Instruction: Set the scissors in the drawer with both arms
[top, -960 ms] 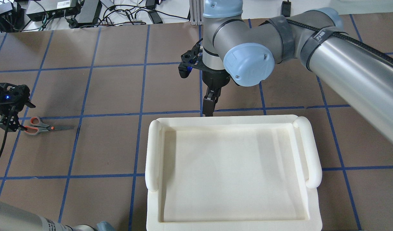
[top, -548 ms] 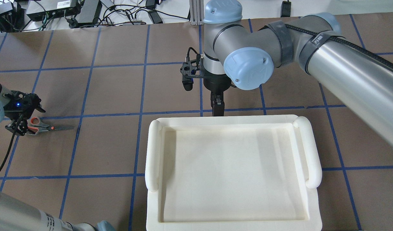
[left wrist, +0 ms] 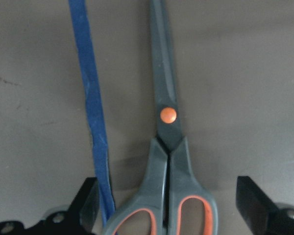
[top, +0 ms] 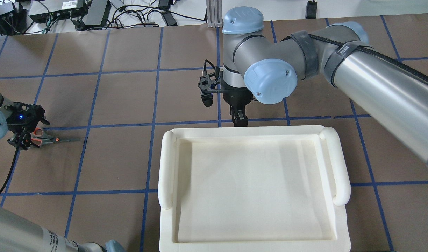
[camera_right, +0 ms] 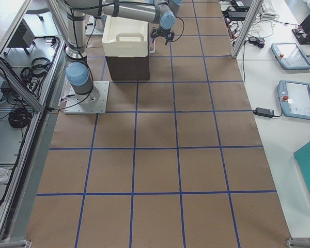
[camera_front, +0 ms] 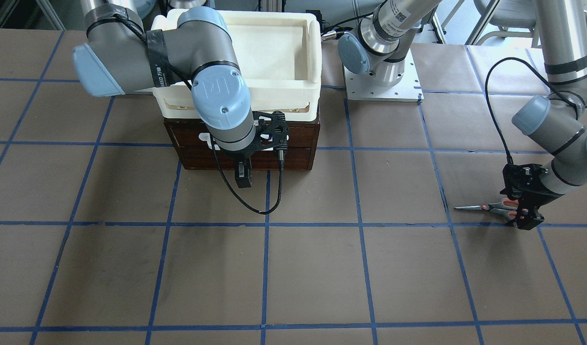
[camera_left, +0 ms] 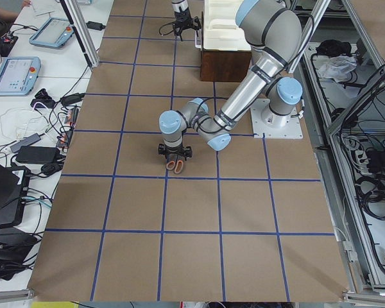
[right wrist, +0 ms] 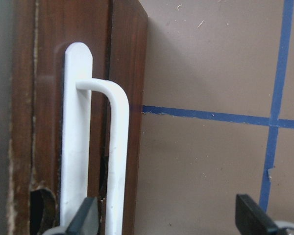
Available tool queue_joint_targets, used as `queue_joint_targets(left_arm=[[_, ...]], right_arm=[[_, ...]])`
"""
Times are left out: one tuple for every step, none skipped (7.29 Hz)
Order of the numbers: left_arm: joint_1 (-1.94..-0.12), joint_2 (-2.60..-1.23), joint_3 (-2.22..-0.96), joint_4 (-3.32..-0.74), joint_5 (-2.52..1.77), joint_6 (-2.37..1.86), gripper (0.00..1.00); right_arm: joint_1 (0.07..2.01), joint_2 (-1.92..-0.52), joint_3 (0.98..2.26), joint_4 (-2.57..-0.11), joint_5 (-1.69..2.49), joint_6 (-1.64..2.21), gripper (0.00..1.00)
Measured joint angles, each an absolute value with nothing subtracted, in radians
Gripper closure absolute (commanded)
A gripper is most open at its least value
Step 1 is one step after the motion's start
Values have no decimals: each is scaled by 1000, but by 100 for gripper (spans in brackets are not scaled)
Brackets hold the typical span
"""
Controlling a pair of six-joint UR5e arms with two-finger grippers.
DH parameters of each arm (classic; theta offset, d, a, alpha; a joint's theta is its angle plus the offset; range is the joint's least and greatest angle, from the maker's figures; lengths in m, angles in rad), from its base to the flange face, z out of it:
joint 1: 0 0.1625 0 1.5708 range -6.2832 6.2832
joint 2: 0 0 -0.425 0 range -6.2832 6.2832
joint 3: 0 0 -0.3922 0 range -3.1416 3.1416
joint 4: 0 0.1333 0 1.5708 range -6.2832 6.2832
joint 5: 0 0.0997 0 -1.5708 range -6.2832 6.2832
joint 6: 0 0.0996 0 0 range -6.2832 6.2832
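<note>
The scissors (top: 56,139) lie flat on the brown table at the far left, blades pointing toward the middle; they also show in the front view (camera_front: 485,207) and the left wrist view (left wrist: 169,142). My left gripper (top: 23,140) is open and low over the handles, one finger on each side (left wrist: 88,208). The dark brown drawer (camera_front: 293,136) sits closed under the bin. Its white bar handle (right wrist: 115,147) lies just inside the left finger (right wrist: 83,220) of my open right gripper (top: 239,120), which hangs in front of the drawer (camera_front: 243,179).
A cream-white plastic bin (top: 249,130) stands on top of the drawer cabinet. Blue tape lines (left wrist: 90,98) cross the table; one runs beside the scissors. The left arm's mounting plate (camera_front: 382,81) is beside the cabinet. Cables and electronics lie beyond the far edge (top: 77,14).
My left gripper has moved right and down over the scissors' handles. My right gripper has turned about its axis and shifted slightly down, closer to the drawer front.
</note>
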State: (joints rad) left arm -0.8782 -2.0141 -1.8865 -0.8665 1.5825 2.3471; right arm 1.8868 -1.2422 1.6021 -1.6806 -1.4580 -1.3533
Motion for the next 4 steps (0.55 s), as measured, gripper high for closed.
queue_joint_targets(left_arm=[[-878, -2015, -1890, -877, 1582, 2333, 0], [-878, -2016, -1891, -887, 1581, 2323, 4], [-879, -2017, -1891, -892, 1581, 2319, 14], [-880, -2018, -1891, -892, 1581, 2323, 28]], right_arm=[[1887, -1236, 1603, -1677, -1459, -1353, 10], [1887, -1234, 1603, -1674, -1460, -1353, 23], [1887, -1233, 1603, -1673, -1466, -1350, 31], [1887, -1231, 1603, -1672, -1473, -1346, 41]])
